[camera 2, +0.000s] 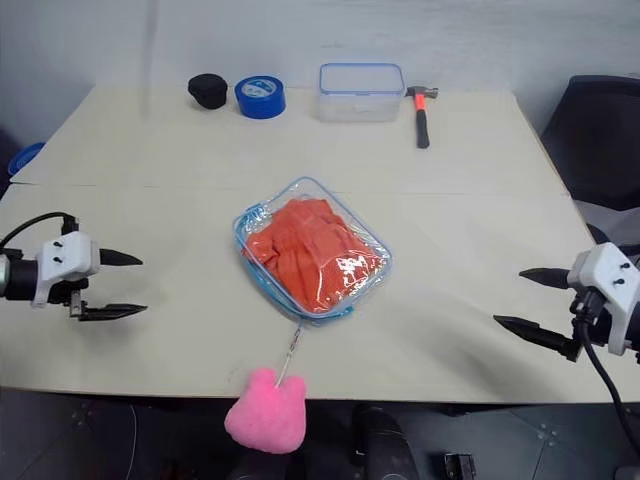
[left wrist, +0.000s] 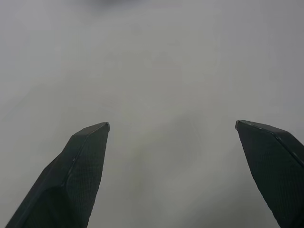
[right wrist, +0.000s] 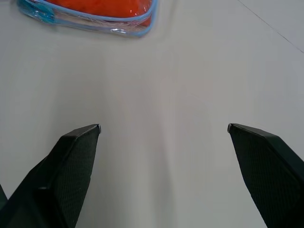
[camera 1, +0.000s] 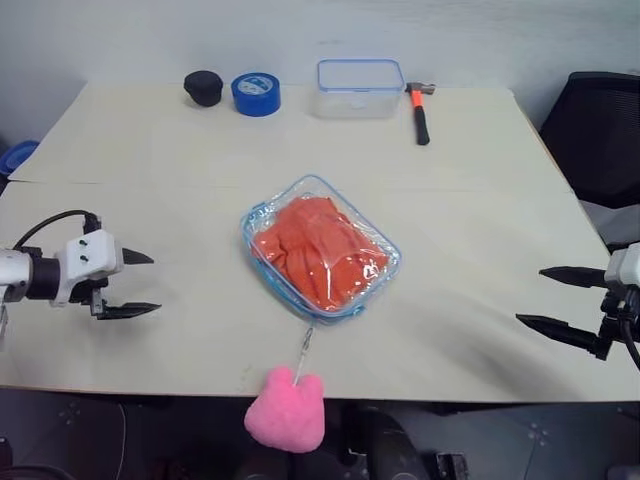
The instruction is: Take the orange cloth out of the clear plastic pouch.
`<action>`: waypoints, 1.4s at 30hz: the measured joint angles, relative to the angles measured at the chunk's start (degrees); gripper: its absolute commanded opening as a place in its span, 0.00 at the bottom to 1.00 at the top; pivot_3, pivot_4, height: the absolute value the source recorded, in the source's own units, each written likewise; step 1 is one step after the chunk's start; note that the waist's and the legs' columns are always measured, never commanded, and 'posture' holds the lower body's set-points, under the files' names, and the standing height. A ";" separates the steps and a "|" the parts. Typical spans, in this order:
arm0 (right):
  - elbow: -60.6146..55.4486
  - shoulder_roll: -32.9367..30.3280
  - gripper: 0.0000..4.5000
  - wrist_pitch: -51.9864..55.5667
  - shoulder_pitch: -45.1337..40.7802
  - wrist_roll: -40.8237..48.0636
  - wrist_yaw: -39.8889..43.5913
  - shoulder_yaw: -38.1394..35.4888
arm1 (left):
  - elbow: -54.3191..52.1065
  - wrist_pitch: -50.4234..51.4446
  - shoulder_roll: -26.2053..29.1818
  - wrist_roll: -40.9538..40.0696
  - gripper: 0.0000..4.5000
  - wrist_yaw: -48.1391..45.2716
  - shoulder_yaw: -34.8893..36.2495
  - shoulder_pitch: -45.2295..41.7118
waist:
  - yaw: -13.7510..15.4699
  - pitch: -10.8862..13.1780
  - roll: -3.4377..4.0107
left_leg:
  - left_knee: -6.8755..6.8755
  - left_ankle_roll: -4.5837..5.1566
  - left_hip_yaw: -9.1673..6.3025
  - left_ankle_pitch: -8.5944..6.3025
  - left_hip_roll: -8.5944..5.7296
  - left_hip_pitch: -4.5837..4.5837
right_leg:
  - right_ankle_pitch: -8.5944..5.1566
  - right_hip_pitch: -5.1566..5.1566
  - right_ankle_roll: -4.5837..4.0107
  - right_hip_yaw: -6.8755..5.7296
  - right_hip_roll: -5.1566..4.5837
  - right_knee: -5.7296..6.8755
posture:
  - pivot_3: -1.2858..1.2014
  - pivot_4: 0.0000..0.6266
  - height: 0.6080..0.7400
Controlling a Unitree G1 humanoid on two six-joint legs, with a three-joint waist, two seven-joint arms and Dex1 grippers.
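Note:
The clear plastic pouch [camera 1: 380, 268] with light blue edging lies flat in the middle of the table, and the orange cloth [camera 1: 318, 248] is folded inside it. A thin chain runs from the pouch's near corner to a pink plush [camera 1: 286, 408] hanging over the table's front edge. My left gripper [camera 1: 143, 283] hovers open over the table well to the left of the pouch, holding nothing. My right gripper [camera 1: 540, 296] is open at the far right, also apart from the pouch. The right wrist view catches the pouch's edge [right wrist: 118, 26] beyond the spread fingers.
Along the table's [camera 1: 480, 200] far edge stand a black round object [camera 1: 203, 87], a blue tape roll [camera 1: 256, 93], a rigid clear box with blue rim [camera 1: 360, 88] and an orange-handled hammer [camera 1: 420, 110]. A black chair [camera 1: 600, 140] stands to the right.

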 measured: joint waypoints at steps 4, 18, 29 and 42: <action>-2.58 0.03 1.00 2.77 -0.18 2.26 -0.07 0.76 | -2.07 0.13 -1.67 -0.04 0.99 -1.31 -1.74 -2.73 | 0.03 0.00 0.00 | 0.02 -0.02 0.00 0.01 -0.02 -0.01 | 0.00 0.01 0.00 0.01 0.00 0.02 | 0.52 0.24 1.00; -26.77 8.74 1.00 12.30 -3.68 10.33 -15.91 9.40 | 32.98 -32.48 -23.05 21.54 0.99 4.34 -21.84 -41.32 | 1.33 0.01 -0.21 | 0.21 -0.03 0.34 0.07 -0.38 -0.13 | 0.06 0.10 0.10 -0.27 0.10 -0.06 | 0.52 0.24 1.00; -36.05 11.38 1.00 15.75 2.56 12.89 -26.74 7.48 | 48.12 -40.20 -28.55 35.20 0.58 17.01 -29.29 -47.97 | 1.30 0.03 -0.39 | 0.20 0.02 0.32 0.09 -0.23 -0.19 | 0.10 0.11 0.16 -0.42 0.04 -0.04 | 0.52 0.24 1.00; -35.45 11.34 1.00 15.75 -0.44 13.30 -28.17 8.60 | 43.44 -24.21 -28.34 28.46 0.01 10.74 -21.86 -43.78 | 1.03 0.03 -0.45 | 0.19 0.09 0.12 0.10 -0.21 -0.11 | 0.10 0.12 0.17 -0.47 0.07 0.01 | 0.52 0.24 1.00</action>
